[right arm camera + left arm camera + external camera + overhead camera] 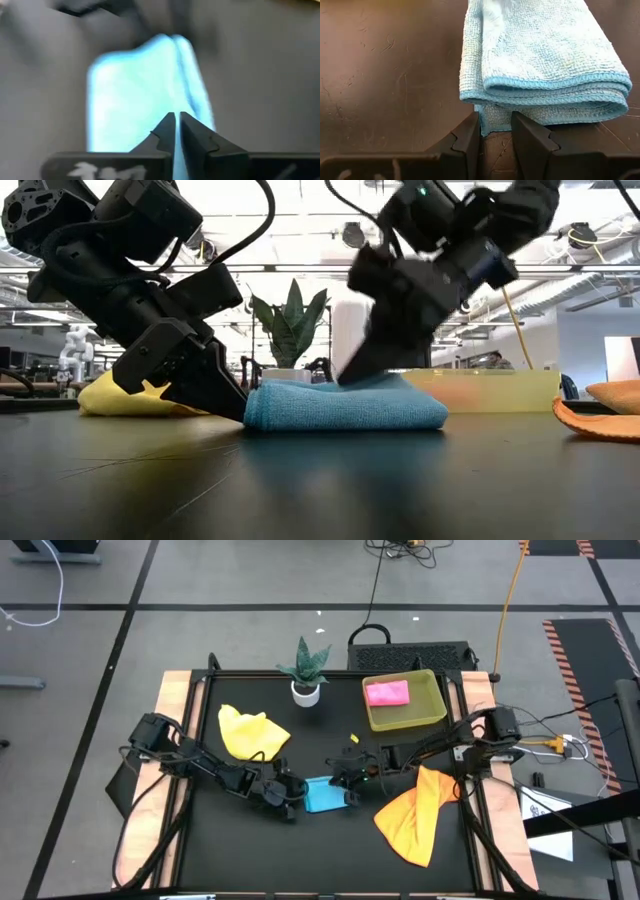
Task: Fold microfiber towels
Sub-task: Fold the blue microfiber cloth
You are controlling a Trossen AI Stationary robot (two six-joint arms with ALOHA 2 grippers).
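light blue towel [322, 796], orange towel [415, 818], yellow towel [250, 732]

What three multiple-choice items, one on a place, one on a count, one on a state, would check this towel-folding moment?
1. Where is the pink towel?
A. In the yellow-green tray
B. Draped over the potted plant
C. Between the two grippers

2. How many towels are in the high view?
A. Two
B. Three
C. Four

3. How does the light blue towel lie?
A. Spread flat in one layer
B. Folded into stacked layers
C. Hanging in the air

Answers
1. A: the high view shows pink cloth inside the tray's walls.
2. C: the yellow towel, the pink, the light blue and the orange towel all show.
3. B: the left wrist view shows its hemmed edges stacked, the bundle resting on the table between the left gripper and the right gripper.
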